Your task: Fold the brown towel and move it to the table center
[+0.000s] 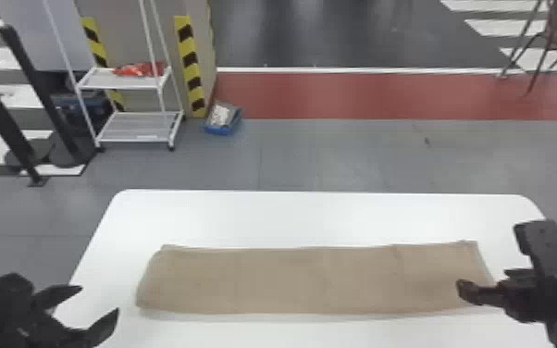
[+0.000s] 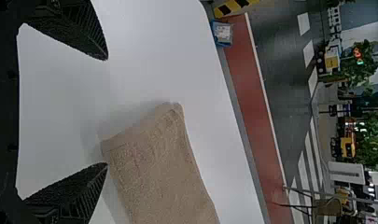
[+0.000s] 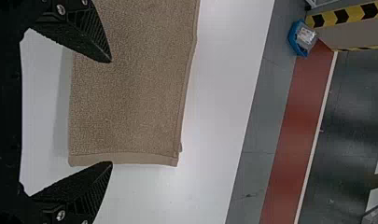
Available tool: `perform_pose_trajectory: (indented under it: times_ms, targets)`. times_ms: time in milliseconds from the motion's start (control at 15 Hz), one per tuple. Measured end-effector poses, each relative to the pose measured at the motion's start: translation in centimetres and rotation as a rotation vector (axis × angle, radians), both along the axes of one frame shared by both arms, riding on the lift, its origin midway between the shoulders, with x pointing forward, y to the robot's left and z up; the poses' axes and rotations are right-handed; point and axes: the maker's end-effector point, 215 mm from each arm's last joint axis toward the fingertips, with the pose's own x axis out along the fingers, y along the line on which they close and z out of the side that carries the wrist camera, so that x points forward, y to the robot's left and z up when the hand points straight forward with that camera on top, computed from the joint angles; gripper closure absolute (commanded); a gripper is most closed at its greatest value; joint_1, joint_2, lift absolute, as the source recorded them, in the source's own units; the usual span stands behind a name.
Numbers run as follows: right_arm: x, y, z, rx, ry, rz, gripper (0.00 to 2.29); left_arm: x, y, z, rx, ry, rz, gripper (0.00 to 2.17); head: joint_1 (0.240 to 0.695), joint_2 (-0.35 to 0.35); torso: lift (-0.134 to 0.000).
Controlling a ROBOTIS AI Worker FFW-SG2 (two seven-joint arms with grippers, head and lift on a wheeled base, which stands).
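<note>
Towel (image 1: 314,282) lies on the white worktop (image 1: 314,213), near the left end effector's (image 1: 99,299) fingertips and off to its right. The towel's other end is at the right end effector (image 1: 467,292), with one black finger (image 3: 91,42) over the cloth and the other by the end edge. Both end effectors are spread wide and pinch nothing.

The towel is brown, a bit fuzzy, and makes a long, flat strip. A smooth band (image 3: 123,159) runs along its end by the right end effector. All the fingers have pointy tips.

The right end effector hides a bit of towel in the head view. I cannot tell if any fingertip touches it.
</note>
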Motion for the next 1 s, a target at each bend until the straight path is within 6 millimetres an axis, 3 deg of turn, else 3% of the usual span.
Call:
perform_pose_trajectory:
  times_ms: [400,1000]
  targets:
    - [-0.8,-1.6,-0.6,-0.021,0.012,-0.008,0.11,-0.1,-1.3,-2.2,-0.046,0.075,0.059,0.09,0.695,-0.024,0.0]
    - [-2.4,-2.9,-1.5,-0.033,0.039,-0.032,0.11,2.5,-5.3,-3.3,-0.254,0.239,0.169,0.14,0.695,-0.091,0.0]
